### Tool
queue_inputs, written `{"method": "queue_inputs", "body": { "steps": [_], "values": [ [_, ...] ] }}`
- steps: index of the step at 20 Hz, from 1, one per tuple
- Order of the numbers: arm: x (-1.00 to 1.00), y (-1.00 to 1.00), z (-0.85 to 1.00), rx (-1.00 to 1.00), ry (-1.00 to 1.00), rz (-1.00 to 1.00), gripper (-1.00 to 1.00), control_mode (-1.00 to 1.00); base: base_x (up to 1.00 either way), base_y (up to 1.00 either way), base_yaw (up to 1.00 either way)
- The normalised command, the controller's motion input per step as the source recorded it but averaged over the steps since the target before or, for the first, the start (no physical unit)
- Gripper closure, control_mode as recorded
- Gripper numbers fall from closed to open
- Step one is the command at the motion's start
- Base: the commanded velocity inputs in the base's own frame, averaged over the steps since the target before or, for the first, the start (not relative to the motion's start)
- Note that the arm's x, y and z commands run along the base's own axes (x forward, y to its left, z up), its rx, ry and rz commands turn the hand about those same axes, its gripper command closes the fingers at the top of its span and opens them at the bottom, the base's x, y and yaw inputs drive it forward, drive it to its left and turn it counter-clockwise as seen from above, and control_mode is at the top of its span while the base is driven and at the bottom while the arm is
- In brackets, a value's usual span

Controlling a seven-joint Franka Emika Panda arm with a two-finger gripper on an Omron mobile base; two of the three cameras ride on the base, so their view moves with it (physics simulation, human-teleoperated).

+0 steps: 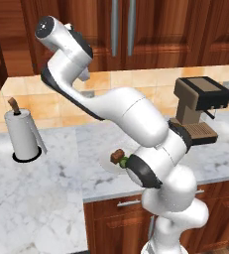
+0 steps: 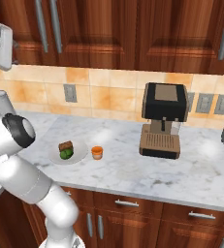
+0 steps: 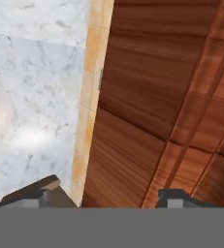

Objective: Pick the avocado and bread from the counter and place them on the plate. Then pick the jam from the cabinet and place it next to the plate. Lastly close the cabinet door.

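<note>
No text, label, brand, number or sign can be read on anything in these views, the appliances and cupboards included.

On the white-and-grey veined marble table [image 2: 133, 169] sat a round shallow white plate [image 2: 79, 154] carrying a dark brown blocky bread chunk [image 2: 65, 146] and a small dark green avocado ball [image 2: 66, 154], touching. Just beside the plate stood a squat orange-lidded jam jar [image 2: 97, 152]. A black-and-tan coffee machine [image 2: 163, 119] stood well apart.
</note>
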Motion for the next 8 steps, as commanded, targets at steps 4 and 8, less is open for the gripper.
{"method": "queue_inputs", "body": {
  "steps": [4, 8],
  "values": [
    [0.29, -0.49, -0.24, 0.00, 0.14, 0.15, -1.00, -1.00, 0.00, 0.00, 0.00],
    [0.00, -0.67, -0.25, 0.00, 0.08, 0.19, -1.00, -1.00, 0.00, 0.00, 0.00]
  ]
}}
